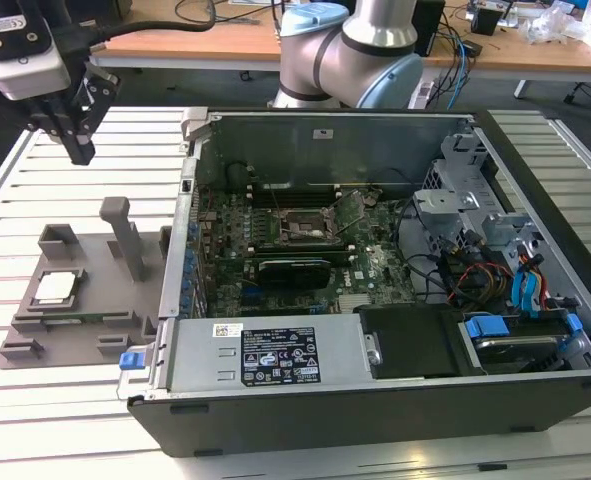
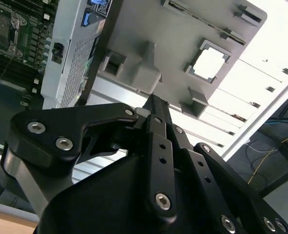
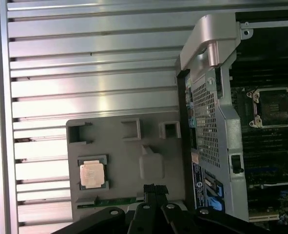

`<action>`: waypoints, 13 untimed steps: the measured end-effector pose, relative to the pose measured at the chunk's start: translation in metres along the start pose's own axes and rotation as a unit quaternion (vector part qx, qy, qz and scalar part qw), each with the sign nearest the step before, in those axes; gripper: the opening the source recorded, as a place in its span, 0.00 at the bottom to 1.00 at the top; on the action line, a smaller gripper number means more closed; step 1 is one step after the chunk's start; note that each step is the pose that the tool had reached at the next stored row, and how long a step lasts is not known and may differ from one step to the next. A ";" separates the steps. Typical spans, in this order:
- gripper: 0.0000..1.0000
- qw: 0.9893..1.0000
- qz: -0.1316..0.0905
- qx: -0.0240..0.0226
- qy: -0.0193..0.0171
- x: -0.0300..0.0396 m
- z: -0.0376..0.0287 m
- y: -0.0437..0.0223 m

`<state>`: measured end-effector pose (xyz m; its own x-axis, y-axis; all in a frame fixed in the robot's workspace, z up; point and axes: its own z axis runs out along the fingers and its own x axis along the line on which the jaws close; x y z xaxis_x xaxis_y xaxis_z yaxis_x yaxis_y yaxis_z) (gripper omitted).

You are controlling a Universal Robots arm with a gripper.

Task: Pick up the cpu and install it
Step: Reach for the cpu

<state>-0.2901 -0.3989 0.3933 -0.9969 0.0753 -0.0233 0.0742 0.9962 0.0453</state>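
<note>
The claw hangs in the air above the grey tray and touches nothing. Its two fingers are pressed together and hold nothing. The cpu lies flat in a square pocket of this tray, its silvery top facing up. Just beside the tray, on the exterior view's right, stands the open computer case with its dark socket.

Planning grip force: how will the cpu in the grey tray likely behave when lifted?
The cpu looks thin, flat and metal-topped, so probably stiff and light. Lying flat in a recess of the tray, it shouldn't roll or tip. Its shiny top may be slippery.
</note>
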 end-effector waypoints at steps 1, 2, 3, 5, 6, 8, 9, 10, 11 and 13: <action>0.11 1.000 0.000 0.000 0.000 0.0012 0.0000 -0.0001; 0.11 1.000 0.000 0.000 0.000 0.0038 -0.0001 -0.0003; 0.11 1.000 0.000 0.000 0.000 0.0063 -0.0002 -0.0005; 0.11 1.000 0.000 0.000 0.000 0.0097 -0.0003 -0.0007; 0.11 1.000 0.000 0.000 0.000 0.0132 -0.0003 -0.0010; 0.11 1.000 0.000 0.000 0.000 0.0199 -0.0005 -0.0015; 0.11 1.000 0.000 0.000 0.000 0.0229 -0.0006 -0.0017; 0.11 1.000 0.000 0.000 0.000 0.0255 -0.0007 -0.0019; 0.11 1.000 0.000 0.000 0.000 0.0279 -0.0007 -0.0021; 0.11 1.000 0.000 0.000 0.000 0.0340 -0.0009 -0.0025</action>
<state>-0.3241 -0.3988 0.3933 -0.9969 0.0753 -0.0233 0.0742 0.9962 0.0453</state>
